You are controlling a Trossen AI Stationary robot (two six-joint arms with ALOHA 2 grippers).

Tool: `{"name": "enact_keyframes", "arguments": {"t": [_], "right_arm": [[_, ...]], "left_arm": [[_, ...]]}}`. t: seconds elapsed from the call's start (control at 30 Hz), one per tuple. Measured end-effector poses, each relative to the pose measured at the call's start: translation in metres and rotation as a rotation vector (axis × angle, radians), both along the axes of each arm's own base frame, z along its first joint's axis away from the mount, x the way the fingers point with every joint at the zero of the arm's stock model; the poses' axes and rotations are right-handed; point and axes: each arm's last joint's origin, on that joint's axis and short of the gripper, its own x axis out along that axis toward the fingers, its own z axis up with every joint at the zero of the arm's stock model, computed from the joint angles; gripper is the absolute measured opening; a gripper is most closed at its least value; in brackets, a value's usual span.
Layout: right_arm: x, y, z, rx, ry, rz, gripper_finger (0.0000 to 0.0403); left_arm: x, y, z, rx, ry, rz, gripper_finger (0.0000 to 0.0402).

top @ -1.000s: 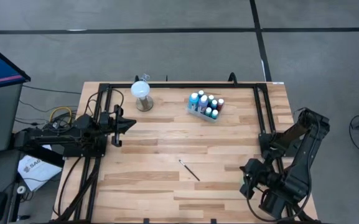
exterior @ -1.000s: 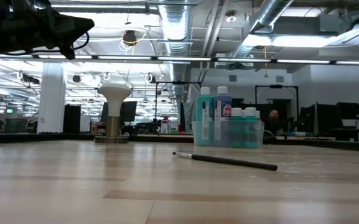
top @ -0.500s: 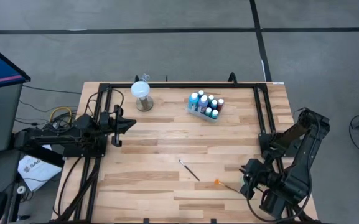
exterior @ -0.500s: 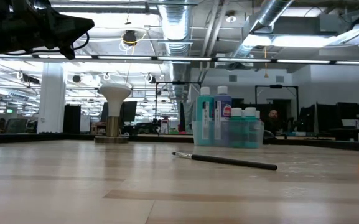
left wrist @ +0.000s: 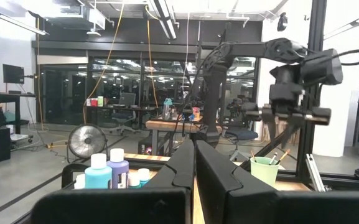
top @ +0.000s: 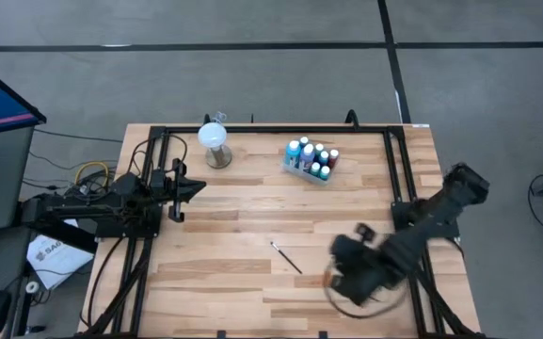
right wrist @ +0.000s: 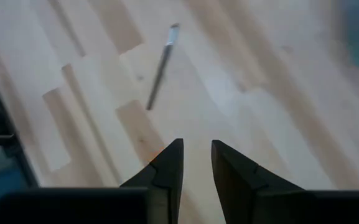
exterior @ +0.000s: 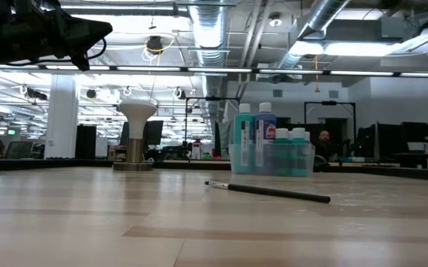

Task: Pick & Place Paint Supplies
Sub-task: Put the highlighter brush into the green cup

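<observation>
While the right pincer (top: 351, 273), narrowly parted and empty, hangs over the worktop (top: 243, 202), the dark paintbrush (top: 286, 257) at its nine o'clock likely awaits grasping.

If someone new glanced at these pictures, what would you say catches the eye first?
Probably the right arm, reaching over the table's front right with its gripper slightly parted above the bare wood. Next comes the thin dark paintbrush lying mid-table, then the cluster of white-capped paint bottles in a clear tray near the back edge, beside a white globe on a round base. The left gripper waits at the left side.
</observation>
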Motion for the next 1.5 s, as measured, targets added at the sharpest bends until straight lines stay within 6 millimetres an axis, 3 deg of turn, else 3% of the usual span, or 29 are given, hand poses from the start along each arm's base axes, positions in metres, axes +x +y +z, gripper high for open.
{"name": "enact_keyframes", "arguments": {"t": [0.17, 0.37, 0.5, 0.73, 1.0, 1.17, 1.5], "right_arm": [[0.050, -0.020, -0.029, 0.120, 0.156, 0.081, 0.0078], [0.072, -0.012, -0.083, 0.208, 0.413, 0.153, 0.0078], [0.077, -0.001, -0.108, 0.192, 0.474, 0.188, 0.0078], [0.079, 0.002, -0.126, 0.173, 0.537, 0.219, 0.0094], [0.080, -0.002, -0.122, 0.212, 0.544, 0.216, 0.0202], [0.074, -0.006, -0.144, 0.215, 0.556, 0.215, 0.0255], [0.062, -0.015, -0.176, 0.227, 0.538, 0.206, 0.0257]], "left_arm": [[0.000, 0.000, 0.000, 0.000, 0.000, 0.000, 0.0002], [0.000, 0.000, 0.000, 0.000, 0.000, 0.000, 0.0002], [0.000, 0.000, 0.000, 0.000, 0.000, 0.000, 0.0002], [0.000, 0.000, 0.000, 0.000, 0.000, 0.000, 0.0002], [0.000, 0.000, 0.000, 0.000, -0.001, 0.000, 0.0002], [0.000, 0.000, 0.000, 0.000, -0.002, 0.000, 0.0002], [0.000, 0.000, 0.000, 0.001, -0.004, 0.000, 0.0002]]}}
